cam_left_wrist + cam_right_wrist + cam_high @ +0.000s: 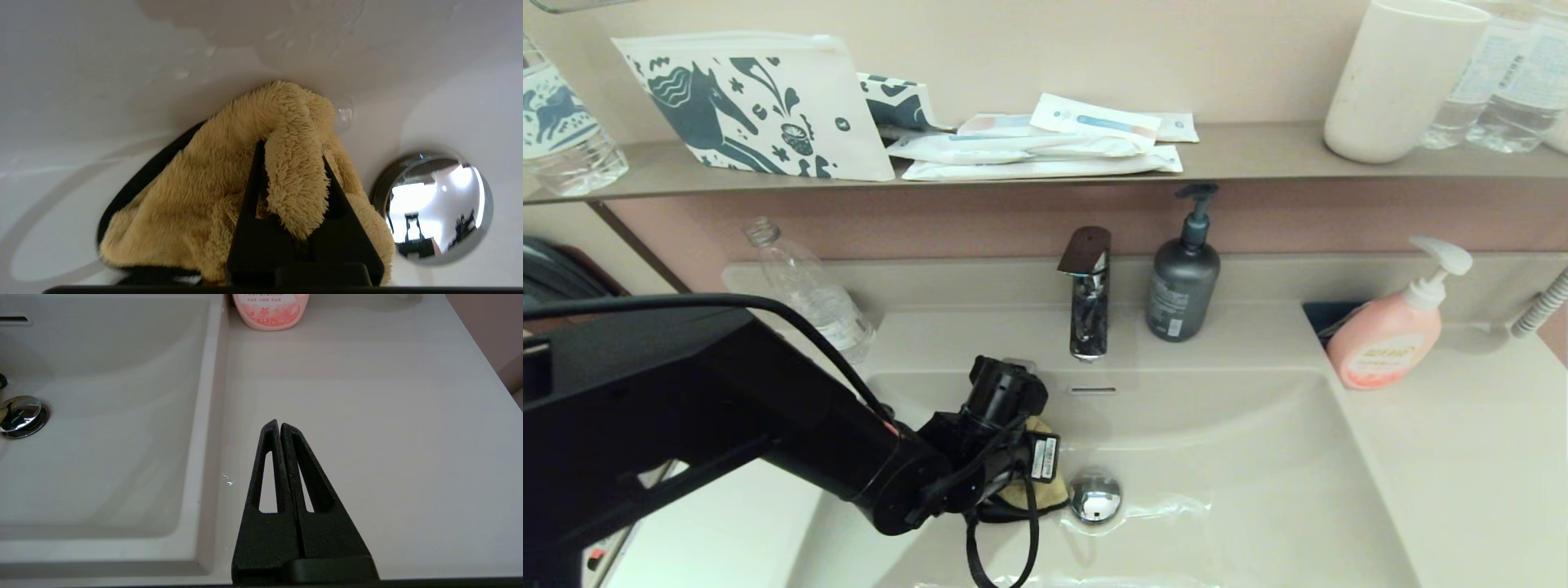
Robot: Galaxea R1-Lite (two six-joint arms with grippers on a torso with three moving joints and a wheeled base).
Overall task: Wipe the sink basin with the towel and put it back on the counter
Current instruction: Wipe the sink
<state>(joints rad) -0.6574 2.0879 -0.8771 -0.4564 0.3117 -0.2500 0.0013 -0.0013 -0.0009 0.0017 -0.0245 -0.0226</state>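
Down in the sink basin (1241,474), my left gripper (292,151) is shut on a fold of the mustard-yellow fluffy towel (196,192). The towel's black trim shows along one edge, and the cloth is pressed against the basin floor (102,81). Seen from the head, the towel (1052,490) peeks out under my left wrist, just left of the round chrome drain plug (1095,495), which also shows beside the cloth (437,208). My right gripper (279,424) is shut and empty, hovering over the off-white counter (367,396) right of the basin; it is out of the head view.
A chrome faucet (1088,294) and a dark pump bottle (1183,282) stand behind the basin. A pink pump bottle (1388,335) is at the back right and a clear plastic bottle (809,286) at the back left. The wall shelf (1258,155) holds a pouch, packets and a white cup (1401,77).
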